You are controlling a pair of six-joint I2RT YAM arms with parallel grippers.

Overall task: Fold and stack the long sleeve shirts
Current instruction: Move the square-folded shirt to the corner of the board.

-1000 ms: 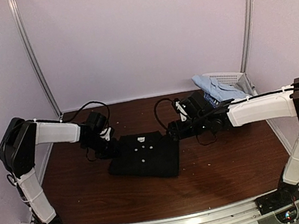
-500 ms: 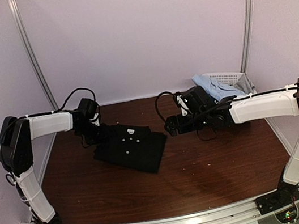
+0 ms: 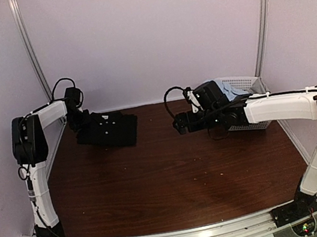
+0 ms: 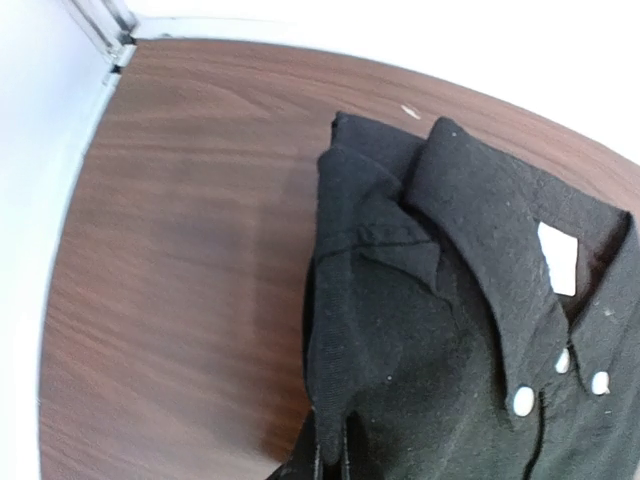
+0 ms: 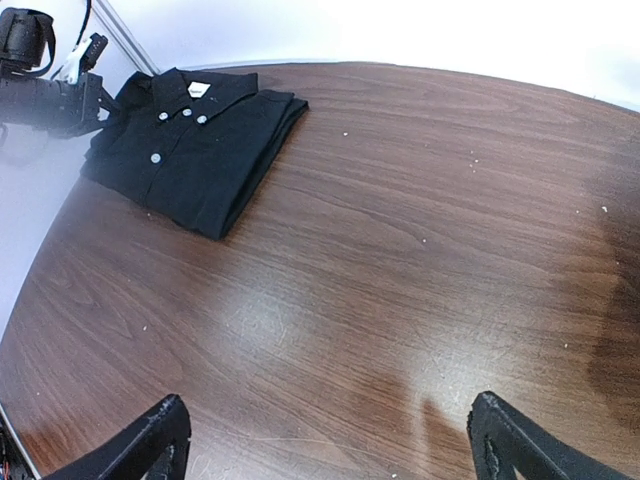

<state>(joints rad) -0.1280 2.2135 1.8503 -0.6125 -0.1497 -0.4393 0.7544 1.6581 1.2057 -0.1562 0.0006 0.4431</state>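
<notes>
top external view: black shirt (image 3: 107, 129) lies folded on the desk (image 3: 173, 171), well apart from the white basket (image 3: 243, 83), over in the opposite far corner

left tool (image 3: 79, 122): at the shirt edge farthest from the basket, clamped down on the cloth. In the left wrist view the fabric bunches right into it at the bottom edge

shirt details: collar on top, pale buttons (image 4: 522, 400) down the front, little white tag (image 4: 558, 258) inside the neck

right tool (image 5: 330, 440): spread wide with nothing in it, hanging over bare desk near the basket, on the side facing the shirt
</notes>
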